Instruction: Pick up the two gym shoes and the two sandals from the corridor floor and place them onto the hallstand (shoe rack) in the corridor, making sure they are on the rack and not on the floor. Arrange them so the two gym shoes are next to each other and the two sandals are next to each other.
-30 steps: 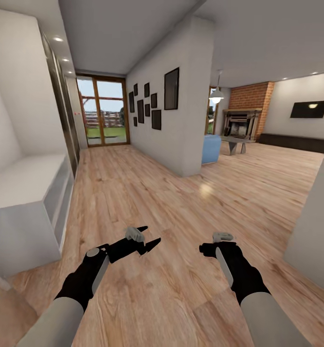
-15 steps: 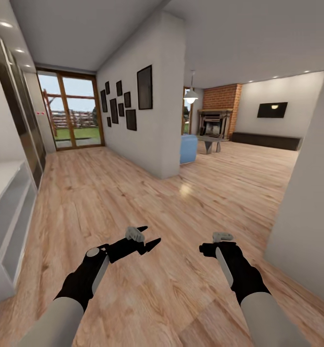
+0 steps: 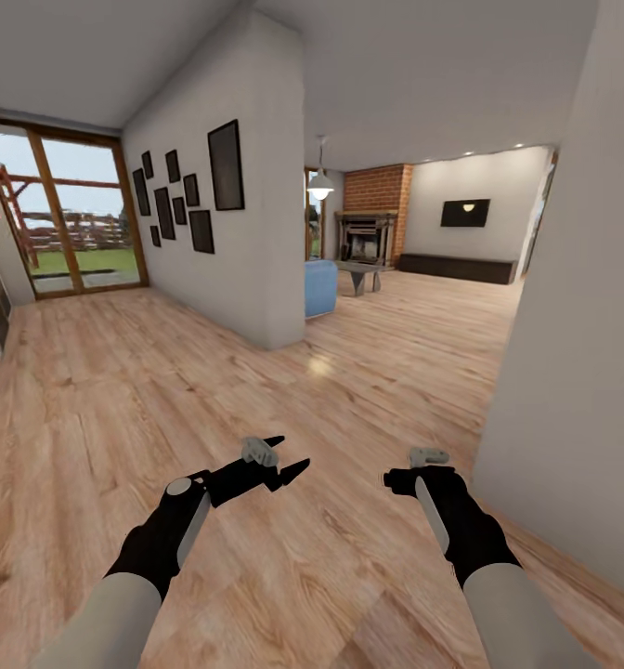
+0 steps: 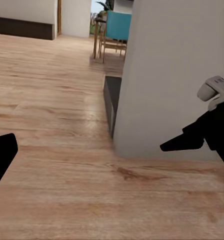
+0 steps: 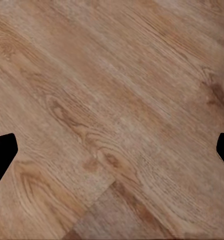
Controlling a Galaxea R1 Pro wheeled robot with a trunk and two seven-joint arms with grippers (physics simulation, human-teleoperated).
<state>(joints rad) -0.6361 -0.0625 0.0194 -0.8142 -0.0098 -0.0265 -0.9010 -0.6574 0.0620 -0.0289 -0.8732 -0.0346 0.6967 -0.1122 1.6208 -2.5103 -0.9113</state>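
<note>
The gym shoes, the sandals and the hallstand are out of view. The corridor floor [image 3: 117, 390] of light-brown wood planks stretches ahead. My left gripper [image 3: 291, 452] hangs low over the planks with its black fingers spread, open and holding nothing. My right gripper [image 3: 400, 480] hovers beside it to the right. In the right wrist view the right gripper [image 5: 112, 150] has its fingertips [image 5: 2, 152] far apart over bare planks, so it is open and holds nothing. In the left wrist view one of the left gripper's fingers [image 4: 1, 157] shows over the floor.
A white wall [image 3: 572, 325] stands close on my right. A wall with dark picture frames [image 3: 247, 232] divides the corridor from a living room with a blue chair [image 3: 319, 288] and a brick fireplace [image 3: 372, 218]. Glass doors [image 3: 71, 223] close the corridor's far end.
The camera has turned to the right, so the white hallstand has slid off the left edge of the picture. Both arms keep the same pose, grippers open.
</note>
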